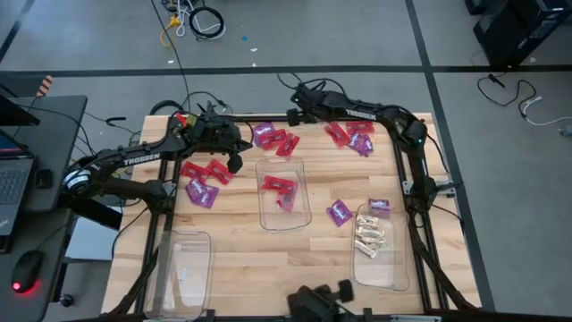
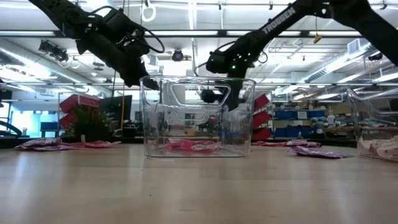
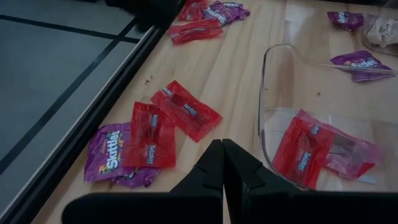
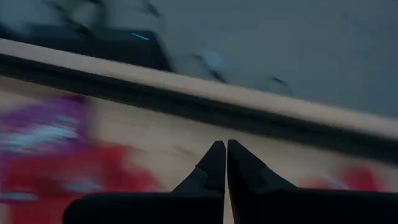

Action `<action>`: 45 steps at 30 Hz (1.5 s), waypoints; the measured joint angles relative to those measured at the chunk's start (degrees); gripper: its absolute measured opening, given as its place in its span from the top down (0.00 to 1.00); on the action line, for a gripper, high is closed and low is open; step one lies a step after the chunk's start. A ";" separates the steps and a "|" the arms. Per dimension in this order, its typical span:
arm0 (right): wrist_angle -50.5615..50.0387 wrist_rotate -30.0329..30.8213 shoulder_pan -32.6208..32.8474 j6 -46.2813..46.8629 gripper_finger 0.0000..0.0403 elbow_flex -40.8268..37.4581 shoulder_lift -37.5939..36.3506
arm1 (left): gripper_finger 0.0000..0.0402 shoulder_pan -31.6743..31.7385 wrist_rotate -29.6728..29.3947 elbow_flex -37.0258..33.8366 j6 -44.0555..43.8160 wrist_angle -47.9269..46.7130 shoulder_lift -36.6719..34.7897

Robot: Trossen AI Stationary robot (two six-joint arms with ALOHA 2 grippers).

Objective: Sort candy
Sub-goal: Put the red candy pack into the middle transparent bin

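Fingers (image 3: 222,163) closed, left of bin rim (image 3: 263,87), red candy (image 3: 186,109) near

Robotics lab; storage shelving (image 2: 311,121), ceiling striplights (image 2: 205,40)

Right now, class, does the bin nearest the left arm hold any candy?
Yes: in the high view that clear bin shows red candy packets inside.

Closed left gripper (image 3: 222,163) hovers over the wooden table (image 3: 242,68) between loose red packets (image 3: 185,110), a purple Skittles packet (image 3: 107,158), and the clear bin (image 3: 273,81) holding what looks like two red packets (image 3: 303,151).
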 joint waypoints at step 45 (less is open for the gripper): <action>-12.20 19.70 4.20 18.14 1.00 -19.49 -1.02 | 1.00 0.38 0.46 0.00 0.02 -3.46 0.00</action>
